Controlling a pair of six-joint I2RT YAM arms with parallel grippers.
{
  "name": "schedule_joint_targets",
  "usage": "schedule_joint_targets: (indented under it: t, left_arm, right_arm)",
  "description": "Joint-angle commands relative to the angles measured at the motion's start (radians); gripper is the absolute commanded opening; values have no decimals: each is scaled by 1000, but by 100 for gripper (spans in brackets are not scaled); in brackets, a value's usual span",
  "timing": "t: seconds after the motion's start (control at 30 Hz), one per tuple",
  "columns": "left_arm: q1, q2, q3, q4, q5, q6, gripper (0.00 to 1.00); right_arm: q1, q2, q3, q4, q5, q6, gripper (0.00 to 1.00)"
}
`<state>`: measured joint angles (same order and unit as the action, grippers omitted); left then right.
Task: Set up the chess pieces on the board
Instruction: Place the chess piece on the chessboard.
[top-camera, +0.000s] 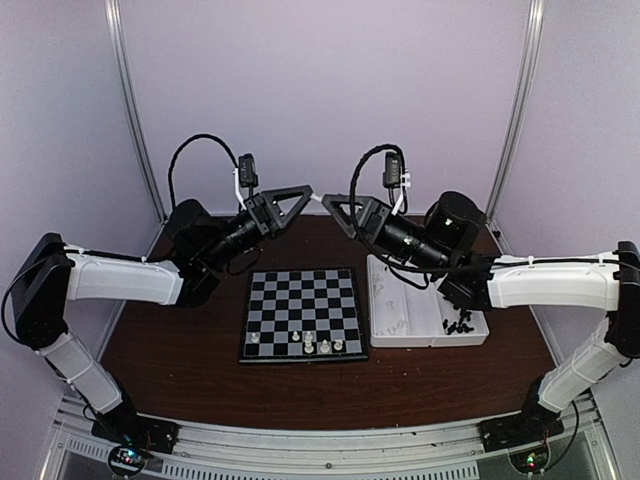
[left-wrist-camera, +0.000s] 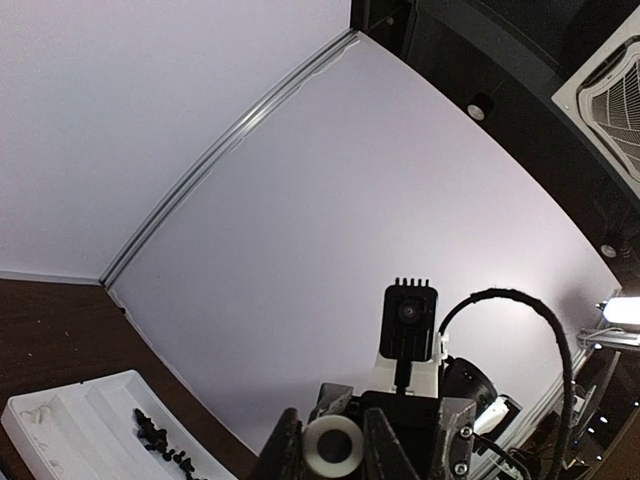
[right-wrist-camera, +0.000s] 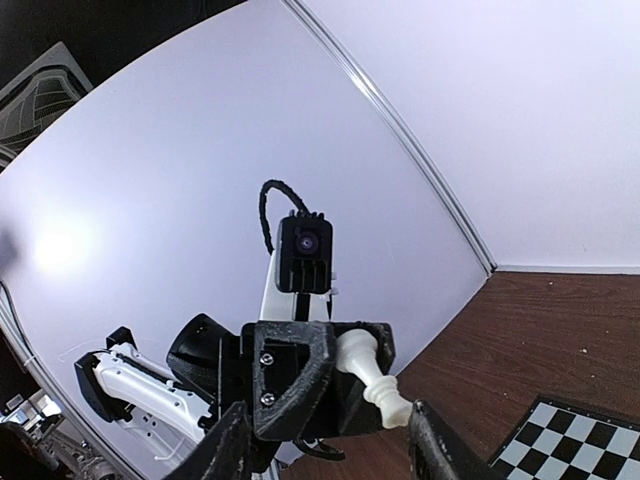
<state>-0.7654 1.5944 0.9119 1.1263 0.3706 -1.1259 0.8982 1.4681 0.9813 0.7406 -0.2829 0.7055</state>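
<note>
High above the far edge of the board (top-camera: 290, 292), my two grippers meet tip to tip. My left gripper (top-camera: 303, 193) (left-wrist-camera: 333, 446) is shut on a white chess piece (right-wrist-camera: 373, 373), whose round base (left-wrist-camera: 333, 450) faces the left wrist camera. My right gripper (top-camera: 332, 206) (right-wrist-camera: 330, 428) is open, its fingers (right-wrist-camera: 228, 450) standing wide on either side of the left gripper's tip and the piece. Several white chess pieces (top-camera: 310, 343) stand on the board's near rows. A corner of the board (right-wrist-camera: 585, 440) shows in the right wrist view.
A white two-compartment tray (top-camera: 410, 325) (left-wrist-camera: 70, 415) lies right of the board, with loose black pieces (top-camera: 458, 324) (left-wrist-camera: 160, 445) in its right half and white pieces (top-camera: 385, 290) in its left half. Pale enclosure walls stand close behind and beside both arms.
</note>
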Motion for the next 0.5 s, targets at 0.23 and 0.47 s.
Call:
schedule_joint_targets:
  t: [0.23,0.47]
  left_arm:
    - [6,-6,45,86,5,-46,9]
    - [6,-16,39,96,9,-61,9]
  right_arm:
    - [3,27,12,69,11,26,45]
    - [-2,57,33,82,-13,42,47]
